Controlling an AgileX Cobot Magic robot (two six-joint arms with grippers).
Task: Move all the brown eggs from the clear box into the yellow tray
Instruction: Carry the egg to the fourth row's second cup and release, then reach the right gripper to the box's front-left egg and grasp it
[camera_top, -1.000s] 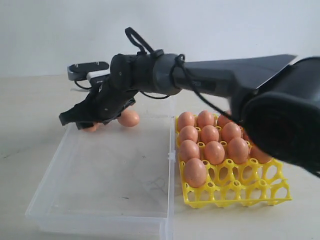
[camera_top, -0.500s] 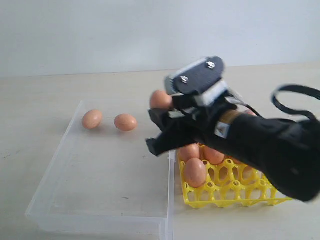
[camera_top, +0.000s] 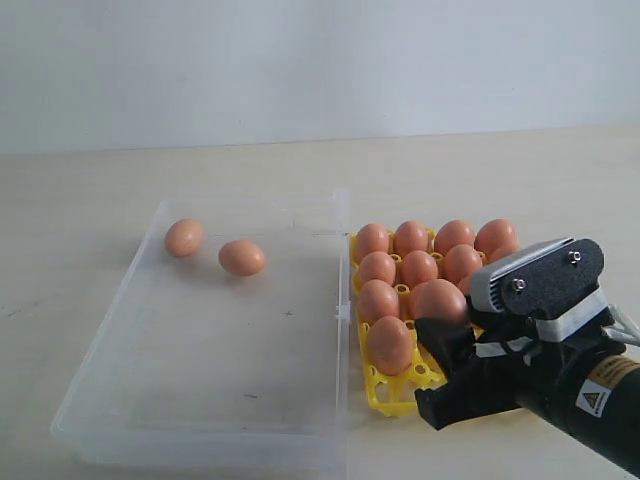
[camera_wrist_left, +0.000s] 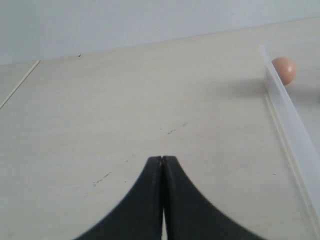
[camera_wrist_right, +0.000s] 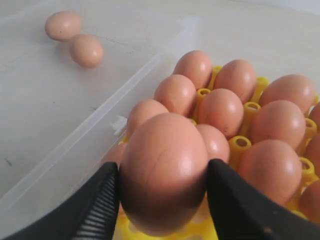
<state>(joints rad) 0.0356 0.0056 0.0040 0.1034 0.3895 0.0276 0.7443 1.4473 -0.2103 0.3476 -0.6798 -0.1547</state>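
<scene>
My right gripper (camera_top: 447, 345) (camera_wrist_right: 162, 185) is shut on a brown egg (camera_top: 440, 302) (camera_wrist_right: 164, 170), held just above the front rows of the yellow tray (camera_top: 400, 392) (camera_wrist_right: 240, 145). Several brown eggs (camera_top: 410, 268) fill the tray's cups. Two brown eggs (camera_top: 184, 238) (camera_top: 242, 258) lie at the far end of the clear box (camera_top: 200, 425), also seen as eggs (camera_wrist_right: 62, 25) (camera_wrist_right: 86, 50) in the right wrist view. My left gripper (camera_wrist_left: 162, 161) is shut and empty over bare table, beside the clear box wall (camera_wrist_left: 290, 130); one egg (camera_wrist_left: 283, 70) shows behind that wall.
The light wooden table (camera_top: 80, 200) runs around box and tray, with a pale wall (camera_top: 300, 60) behind. The box and tray sit side by side, touching near the box's right rim (camera_top: 342, 310).
My right arm has swung from the far left end of the box across to the tray, carrying one egg. Two eggs stay in the box; the nearer one has rolled slightly.
</scene>
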